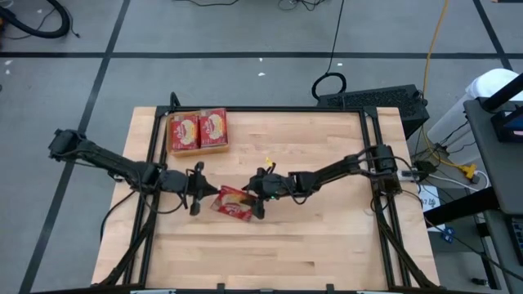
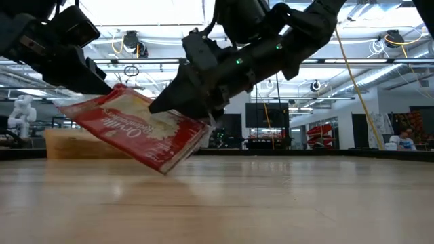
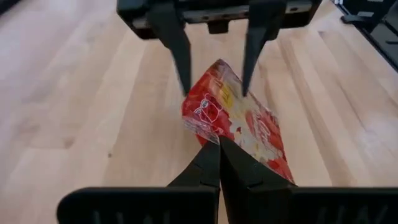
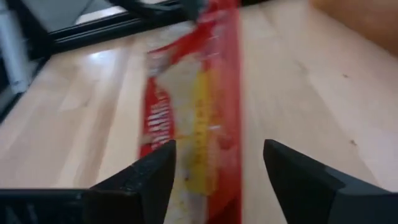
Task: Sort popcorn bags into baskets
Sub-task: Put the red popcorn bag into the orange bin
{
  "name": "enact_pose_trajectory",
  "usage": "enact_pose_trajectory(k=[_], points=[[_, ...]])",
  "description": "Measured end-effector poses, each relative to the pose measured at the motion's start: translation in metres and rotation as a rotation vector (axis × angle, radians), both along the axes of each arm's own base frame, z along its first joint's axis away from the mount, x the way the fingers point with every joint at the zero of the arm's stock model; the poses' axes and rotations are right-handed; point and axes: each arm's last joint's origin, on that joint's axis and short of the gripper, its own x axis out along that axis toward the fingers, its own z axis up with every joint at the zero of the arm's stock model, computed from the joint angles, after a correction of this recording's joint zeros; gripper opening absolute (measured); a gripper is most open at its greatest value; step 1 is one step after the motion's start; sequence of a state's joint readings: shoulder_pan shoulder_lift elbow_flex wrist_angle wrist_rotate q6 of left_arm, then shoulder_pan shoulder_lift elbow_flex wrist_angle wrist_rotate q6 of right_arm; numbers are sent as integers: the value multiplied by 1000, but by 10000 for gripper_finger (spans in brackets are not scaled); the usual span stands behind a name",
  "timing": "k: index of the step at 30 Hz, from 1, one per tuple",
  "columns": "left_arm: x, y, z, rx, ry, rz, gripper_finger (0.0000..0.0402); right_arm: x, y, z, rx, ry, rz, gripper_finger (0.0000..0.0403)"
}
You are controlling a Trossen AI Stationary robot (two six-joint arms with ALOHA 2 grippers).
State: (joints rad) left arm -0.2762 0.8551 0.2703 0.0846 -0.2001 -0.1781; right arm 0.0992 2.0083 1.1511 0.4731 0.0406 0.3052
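Left fingers (image 3: pixel 219 163) pinch the tilted popcorn bag (image 1: pixel 234 203) — right fingers (image 4: pixel 217 180) spread, straddling it.

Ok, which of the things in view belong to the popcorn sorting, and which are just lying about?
Part of the job:
- popcorn bag, tilted, pinched at one corner by the shut left hand
- open right hand at its other end
- orange basket with two bags inside

Just lying about:
- black keyboard beyond the table
- cables on the floor
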Motion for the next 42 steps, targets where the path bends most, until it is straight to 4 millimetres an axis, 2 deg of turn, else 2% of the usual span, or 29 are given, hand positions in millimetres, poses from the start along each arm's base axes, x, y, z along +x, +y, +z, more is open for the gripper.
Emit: enact_pose_trajectory(k=[4, 10, 12, 18, 22, 26, 30, 35, 39, 42], points=[[3, 5, 4, 37, -50, 33, 4, 1, 1, 2, 8, -26, 124, 181], [8, 14, 12, 89, -140, 123, 32, 1, -6, 2, 55, -21, 196, 34], [8, 16, 14, 82, -157, 157, 51, 1, -10, 3, 60, -21, 184, 13], [8, 19, 15, 47, -173, 264, 133, -5, -19, 13, 81, 25, 151, 31], [8, 21, 14, 33, -181, 357, 179, -22, -19, 20, 75, 54, 152, 14], [8, 21, 15, 28, -185, 367, 204, -47, -24, 28, 44, 47, 93, 7], [8, 21, 14, 11, -186, 379, 206, -74, -34, 36, 8, 1, 5, 17], [10, 20, 17, -46, -221, 370, 189, -97, -44, 51, -54, -169, -113, 13], [14, 17, 21, -104, -271, 309, 176, -105, -46, 53, -92, -309, -125, 10], [19, 15, 22, -127, -300, 270, 173, -103, -47, 59, -108, -441, -144, 11]])
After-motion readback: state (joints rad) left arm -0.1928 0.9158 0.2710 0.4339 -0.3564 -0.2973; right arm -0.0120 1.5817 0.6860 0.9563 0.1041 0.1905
